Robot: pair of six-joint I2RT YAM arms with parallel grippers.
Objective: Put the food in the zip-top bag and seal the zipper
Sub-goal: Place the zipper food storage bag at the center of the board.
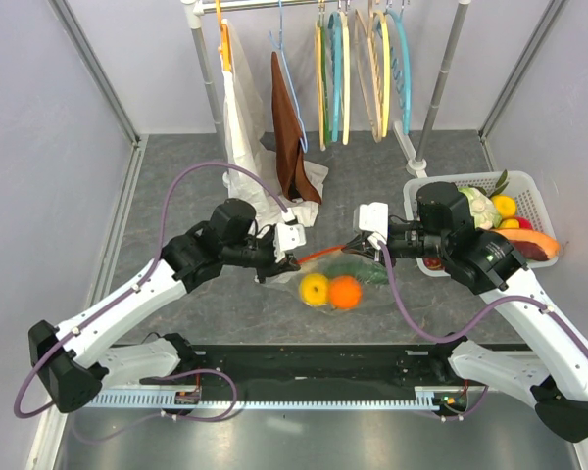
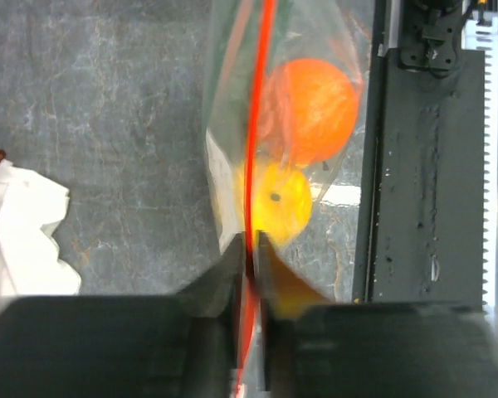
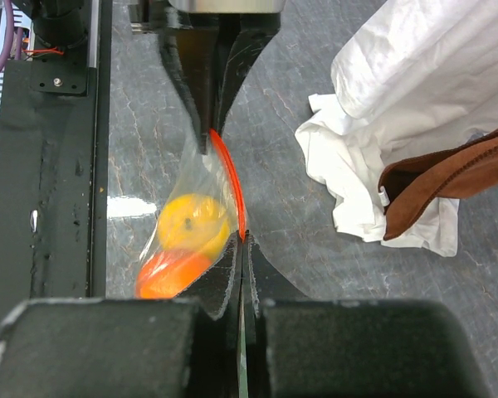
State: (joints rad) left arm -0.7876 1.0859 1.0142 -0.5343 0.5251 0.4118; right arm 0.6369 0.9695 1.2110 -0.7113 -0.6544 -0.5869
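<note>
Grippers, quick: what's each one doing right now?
Left gripper: closed on one end of the zipper.
Right gripper: closed on the zipper's other end.

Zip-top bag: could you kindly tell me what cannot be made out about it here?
- Whether zipper is sealed: edge-on in both wrist views, too thin from top.
- Its ends: hidden inside left gripper and right gripper.
- The cucumber: dark blur inside crinkled bag, top view.

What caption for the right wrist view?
Right gripper and left gripper pinch the zipper; zip-top bag holds orange, yellow fruit.
</note>
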